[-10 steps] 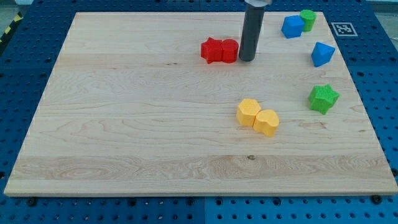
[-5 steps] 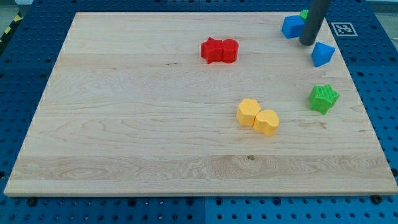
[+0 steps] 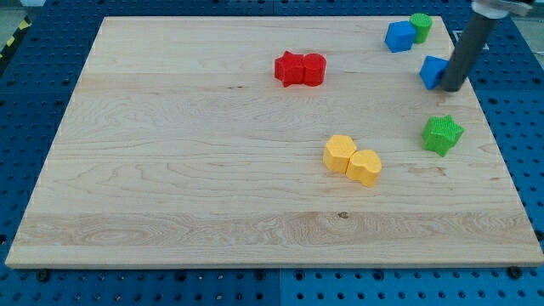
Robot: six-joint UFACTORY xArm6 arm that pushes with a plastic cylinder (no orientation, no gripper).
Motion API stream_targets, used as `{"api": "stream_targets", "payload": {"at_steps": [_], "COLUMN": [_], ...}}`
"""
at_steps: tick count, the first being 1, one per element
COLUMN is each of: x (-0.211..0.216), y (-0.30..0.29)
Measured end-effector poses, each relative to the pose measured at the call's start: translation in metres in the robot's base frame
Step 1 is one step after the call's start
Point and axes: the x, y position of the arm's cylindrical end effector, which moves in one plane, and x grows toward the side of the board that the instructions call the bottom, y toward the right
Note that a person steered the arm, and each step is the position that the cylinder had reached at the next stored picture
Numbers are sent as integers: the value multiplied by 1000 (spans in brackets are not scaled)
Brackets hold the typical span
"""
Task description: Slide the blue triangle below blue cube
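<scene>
Blue triangle at worktop upper right, touching my tip on the tip's left side, partly hidden by rod. Blue cube up-left of tip, green block touching it. Green star just below tip. Red pair, yellow pair well left. No jaws on this rod.

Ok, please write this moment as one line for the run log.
my tip: at view's right side of blue triangle, partly hiding it | blue cube: up-left of triangle, beside green block | slide: not done
</scene>
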Motion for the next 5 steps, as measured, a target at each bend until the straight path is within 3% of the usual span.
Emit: {"api": "stream_targets", "payload": {"at_steps": [2, 5], "x": [-36, -54], "y": [-9, -9]}}
